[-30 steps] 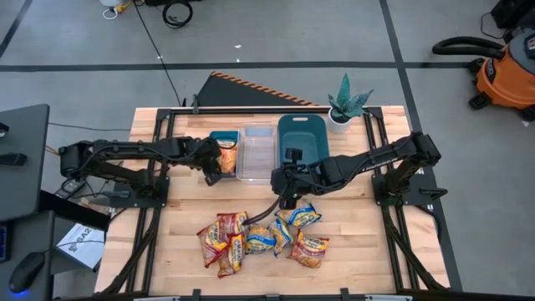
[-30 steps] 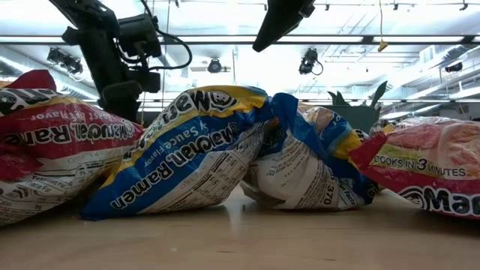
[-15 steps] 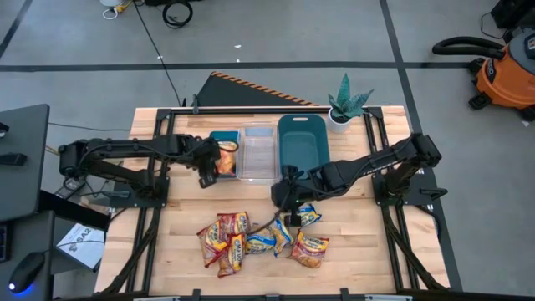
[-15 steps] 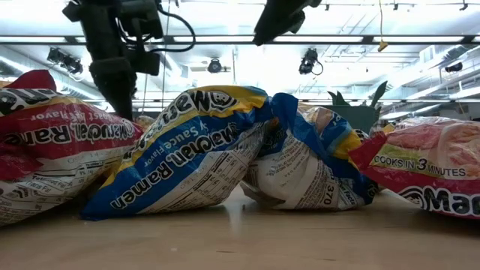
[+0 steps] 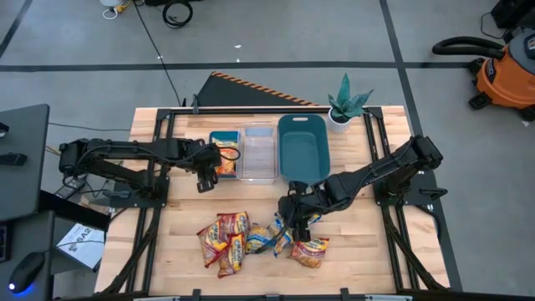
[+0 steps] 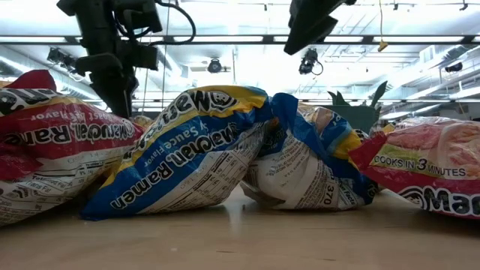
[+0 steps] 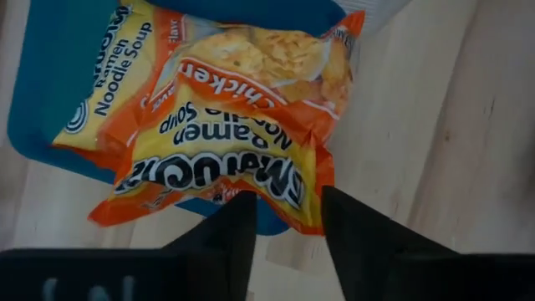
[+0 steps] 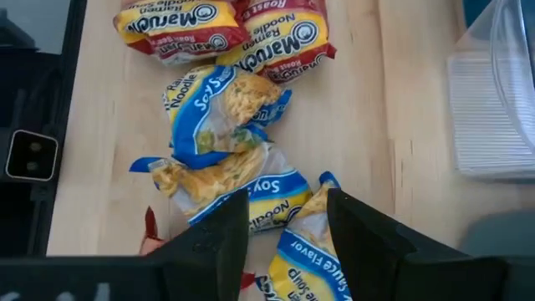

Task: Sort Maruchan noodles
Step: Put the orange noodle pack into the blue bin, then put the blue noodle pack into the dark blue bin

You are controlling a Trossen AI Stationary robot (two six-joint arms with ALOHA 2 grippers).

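Several Maruchan packets lie in a loose pile near the table's near edge: dark red ones (image 5: 221, 238), blue ones (image 5: 266, 239) and an orange-red one (image 5: 310, 249). My right gripper (image 5: 293, 219) hovers open above the blue packets (image 8: 219, 110), its fingers touching nothing. Two orange packets (image 7: 234, 142) lie in the small teal bin (image 5: 224, 153); the upper one overhangs the bin's rim. My left gripper (image 7: 284, 219) is open just outside that bin (image 7: 50, 100), on its near-left side, with its fingertips short of the overhanging packet's edge.
A clear bin (image 5: 257, 153) and a larger teal bin (image 5: 303, 146) stand beside the small one along the far half of the table. A potted plant (image 5: 344, 104) sits at the far right corner. Bare wood (image 5: 376, 251) lies right of the pile.
My right gripper has moved from beside the clear bin toward the table's near edge and down over the blue packets. My left gripper has backed off a little from over the small teal bin toward the near left.
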